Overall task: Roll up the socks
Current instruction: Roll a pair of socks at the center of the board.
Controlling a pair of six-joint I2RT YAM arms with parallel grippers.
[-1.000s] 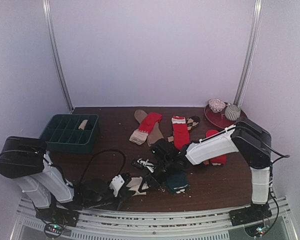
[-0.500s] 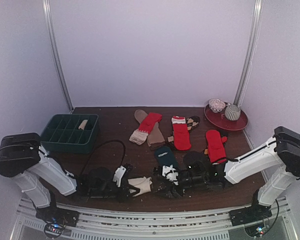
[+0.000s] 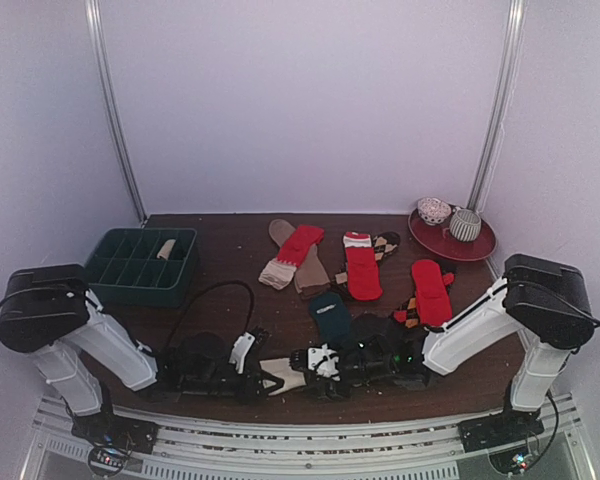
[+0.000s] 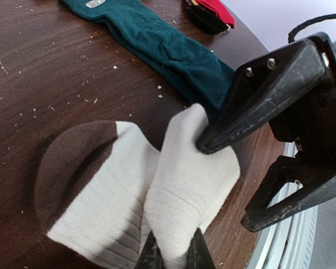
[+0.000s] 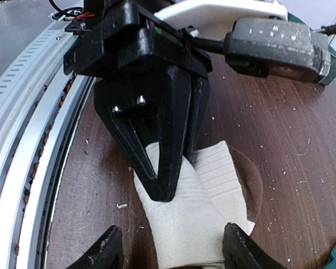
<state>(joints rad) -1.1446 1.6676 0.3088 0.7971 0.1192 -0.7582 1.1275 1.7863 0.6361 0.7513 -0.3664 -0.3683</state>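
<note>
Left jaws pinch cream sock (image 5: 186, 232) between spread right jaws.

White arms (image 3: 110, 352), black joints (image 3: 42, 310); black left hand (image 5: 165, 189) bears two screws (image 5: 126, 105).

The dark wooden table (image 3: 225, 232) is flecked with pale lint. At its left rear sits a dark green compartment tray (image 3: 130, 295). A red plate (image 3: 477, 247) stands in the right rear corner. Across the middle lie a brown sock (image 3: 279, 231) partly under a red sock with a pale cuff (image 3: 298, 246), a red sock with a white band (image 3: 361, 272), and a third red sock (image 3: 431, 290) overlapping a patterned sock (image 3: 410, 314). Nearer, a dark teal sock (image 3: 330, 313) lies flat. A cream sock (image 3: 285, 372) with a brown toe rests at the near edge. A black cable (image 3: 220, 288) loops over the left half.
</note>
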